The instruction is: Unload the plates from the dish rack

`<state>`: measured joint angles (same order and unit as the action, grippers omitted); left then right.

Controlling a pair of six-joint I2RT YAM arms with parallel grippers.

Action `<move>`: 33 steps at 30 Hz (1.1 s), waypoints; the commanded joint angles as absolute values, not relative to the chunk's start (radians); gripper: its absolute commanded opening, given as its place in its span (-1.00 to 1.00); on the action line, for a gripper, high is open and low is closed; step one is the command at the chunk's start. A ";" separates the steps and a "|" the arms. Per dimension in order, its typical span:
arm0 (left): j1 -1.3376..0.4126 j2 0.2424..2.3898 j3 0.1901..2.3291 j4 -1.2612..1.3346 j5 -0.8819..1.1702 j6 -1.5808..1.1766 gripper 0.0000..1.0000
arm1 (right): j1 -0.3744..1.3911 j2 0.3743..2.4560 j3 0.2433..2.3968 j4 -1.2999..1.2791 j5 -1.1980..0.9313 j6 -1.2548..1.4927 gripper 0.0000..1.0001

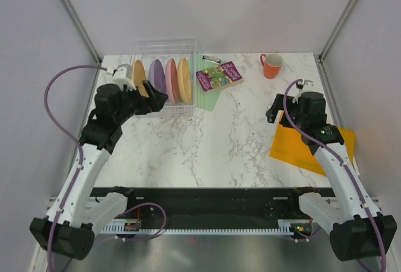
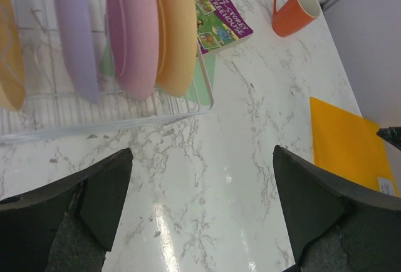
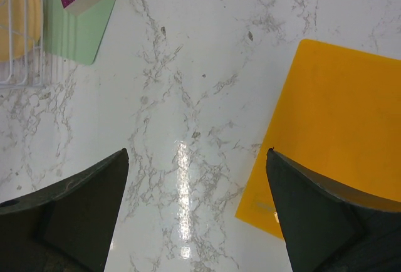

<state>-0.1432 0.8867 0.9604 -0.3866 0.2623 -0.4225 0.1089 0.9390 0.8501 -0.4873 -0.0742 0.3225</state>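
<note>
The clear dish rack (image 1: 164,47) stands at the back left of the table. Four plates stand on edge in it: yellow-orange (image 1: 139,76), lilac (image 1: 156,75), pink (image 1: 171,79) and yellow-orange (image 1: 184,79). My left gripper (image 1: 158,101) is open and empty, just in front of the rack's near edge. The left wrist view shows the lilac plate (image 2: 75,27), pink plate (image 2: 131,27), a yellow-orange plate (image 2: 178,27) and the rack's rim (image 2: 125,114) beyond my left gripper (image 2: 203,203). My right gripper (image 1: 274,108) is open and empty over bare table at the right (image 3: 197,209).
A purple book (image 1: 218,75) lies on a pale green sheet (image 1: 210,98) right of the rack. An orange mug (image 1: 272,66) stands at the back right. An orange sheet (image 1: 311,140) lies under the right arm. Walls close the sides and back.
</note>
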 commanded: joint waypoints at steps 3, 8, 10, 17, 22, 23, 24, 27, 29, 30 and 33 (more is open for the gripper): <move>-0.435 1.170 1.149 -0.265 -0.121 -0.266 1.00 | 0.109 1.037 0.952 -0.472 0.017 0.313 0.96; -0.514 1.391 1.264 -0.195 -0.303 -0.249 0.99 | 0.110 1.077 0.997 -0.472 0.029 0.285 0.96; -0.529 1.466 1.301 -0.178 -0.362 -0.236 1.00 | 0.109 1.083 1.003 -0.474 0.041 0.272 0.96; -0.540 1.578 1.345 -0.124 -0.451 -0.224 0.98 | 0.110 1.106 1.022 -0.474 0.048 0.252 0.96; -0.554 1.637 1.377 -0.091 -0.509 -0.213 0.94 | 0.109 1.115 1.008 -0.471 0.057 0.253 0.96; -0.560 1.647 1.379 -0.080 -0.521 -0.207 0.91 | 0.109 1.117 1.000 -0.468 0.057 0.253 0.96; -0.575 1.652 1.382 -0.060 -0.532 -0.192 0.89 | 0.110 1.117 0.996 -0.466 0.058 0.253 0.96; -0.606 1.670 1.385 -0.025 -0.583 -0.155 0.86 | 0.109 1.123 0.985 -0.463 0.058 0.250 0.96; -0.614 1.701 1.396 -0.011 -0.600 -0.146 0.80 | 0.109 1.127 0.983 -0.462 0.057 0.250 0.96; -0.621 1.718 1.416 -0.014 -0.610 -0.135 0.79 | 0.109 1.129 0.985 -0.462 0.058 0.249 0.96; -0.637 1.765 1.443 -0.011 -0.664 -0.118 0.74 | 0.109 1.127 0.986 -0.462 0.057 0.249 0.96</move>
